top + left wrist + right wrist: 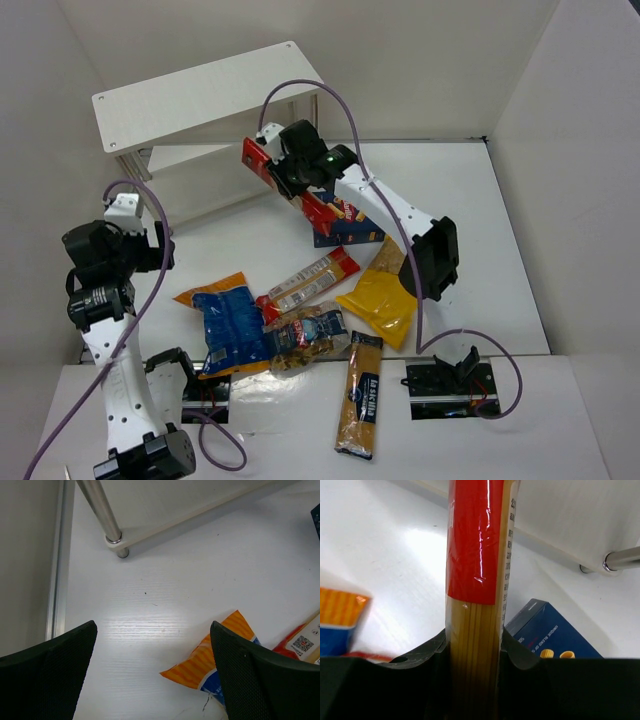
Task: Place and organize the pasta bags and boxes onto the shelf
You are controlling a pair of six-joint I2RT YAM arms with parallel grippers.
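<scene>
Near the shelf, the right claw squeezes the red spaghetti pack. The left claw is open and empty. Nothing is on the shelf yet; the other bags lie on the desk.

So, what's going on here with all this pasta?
A two-armed robot is stocking a white two-tier shelf. Its right end effector is shut on a long red-and-clear spaghetti pack, held up near the shelf. The left end effector hangs open above the white table, where a yellow bag, a blue-and-orange bag and a dark blue box lie.
</scene>
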